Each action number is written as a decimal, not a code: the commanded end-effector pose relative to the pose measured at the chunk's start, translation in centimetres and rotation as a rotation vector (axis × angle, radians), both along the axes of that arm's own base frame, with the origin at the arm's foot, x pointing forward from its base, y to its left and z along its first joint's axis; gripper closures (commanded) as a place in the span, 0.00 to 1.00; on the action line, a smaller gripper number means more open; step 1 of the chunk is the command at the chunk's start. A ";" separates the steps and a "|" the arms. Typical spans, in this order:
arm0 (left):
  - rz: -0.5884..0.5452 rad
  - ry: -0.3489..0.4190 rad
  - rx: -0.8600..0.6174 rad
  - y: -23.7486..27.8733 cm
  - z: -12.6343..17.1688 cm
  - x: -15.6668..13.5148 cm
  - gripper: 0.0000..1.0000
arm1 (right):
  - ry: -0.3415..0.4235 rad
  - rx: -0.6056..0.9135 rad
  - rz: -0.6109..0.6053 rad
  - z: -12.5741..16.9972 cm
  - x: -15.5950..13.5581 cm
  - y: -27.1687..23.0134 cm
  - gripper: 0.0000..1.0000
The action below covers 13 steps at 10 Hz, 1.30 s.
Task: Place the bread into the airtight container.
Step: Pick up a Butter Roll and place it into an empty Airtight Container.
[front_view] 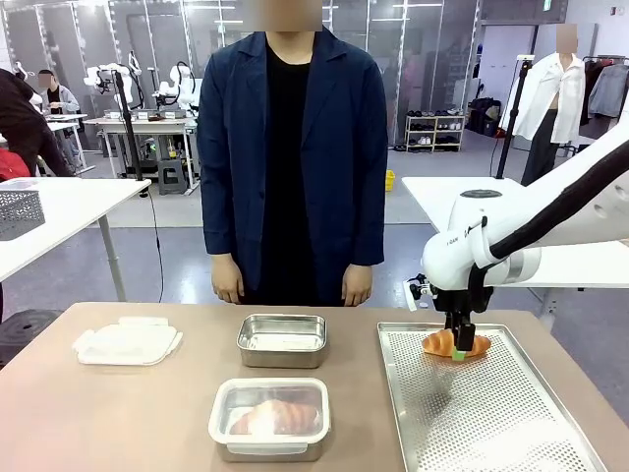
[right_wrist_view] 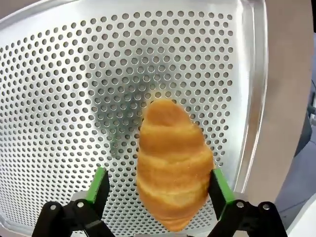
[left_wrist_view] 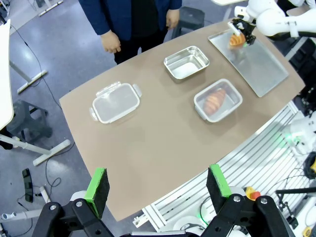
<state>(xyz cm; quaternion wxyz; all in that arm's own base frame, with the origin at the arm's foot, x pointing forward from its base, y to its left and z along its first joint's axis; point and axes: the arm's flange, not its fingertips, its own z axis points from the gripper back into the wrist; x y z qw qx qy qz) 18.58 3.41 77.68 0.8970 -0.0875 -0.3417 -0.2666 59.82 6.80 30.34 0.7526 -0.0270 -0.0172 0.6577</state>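
A golden croissant, the bread (right_wrist_view: 173, 182), lies at the far end of a perforated metal tray (front_view: 491, 413). My right gripper (front_view: 460, 350) stands open over the bread (front_view: 437, 342), one green pad on each side of it; the fingers (right_wrist_view: 99, 185) reach down to the tray. An open steel airtight container (front_view: 282, 339) sits mid-table with nothing in it. Its clear lid (front_view: 128, 342) lies to the left. My left gripper (left_wrist_view: 157, 180) hangs open high above the table's near edge, holding nothing.
A second container (front_view: 270, 418) with its lid on holds another croissant at the front middle. A person in a dark jacket stands at the far side, hands (front_view: 357, 287) hanging by the table edge. Bare tabletop lies at the front left.
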 end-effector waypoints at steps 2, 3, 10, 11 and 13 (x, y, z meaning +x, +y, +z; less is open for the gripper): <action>-0.021 -0.004 0.000 0.0 0.1 0.0 0.00 | 0.010 0.024 -0.046 -0.4 0.6 -0.1 0.06; -0.021 -0.004 0.000 0.0 0.1 0.0 0.00 | 0.024 0.026 -0.052 -0.7 0.7 -0.3 0.16; -0.021 -0.004 0.000 0.0 0.1 0.0 0.00 | 0.025 0.047 -0.098 2.0 0.3 0.4 0.67; -0.021 -0.004 0.000 0.0 0.1 0.0 0.00 | 0.027 0.041 -0.095 3.1 0.1 0.5 0.67; -0.021 -0.004 0.000 0.0 0.1 0.0 0.00 | 0.014 0.072 -0.093 7.3 -0.8 1.4 0.67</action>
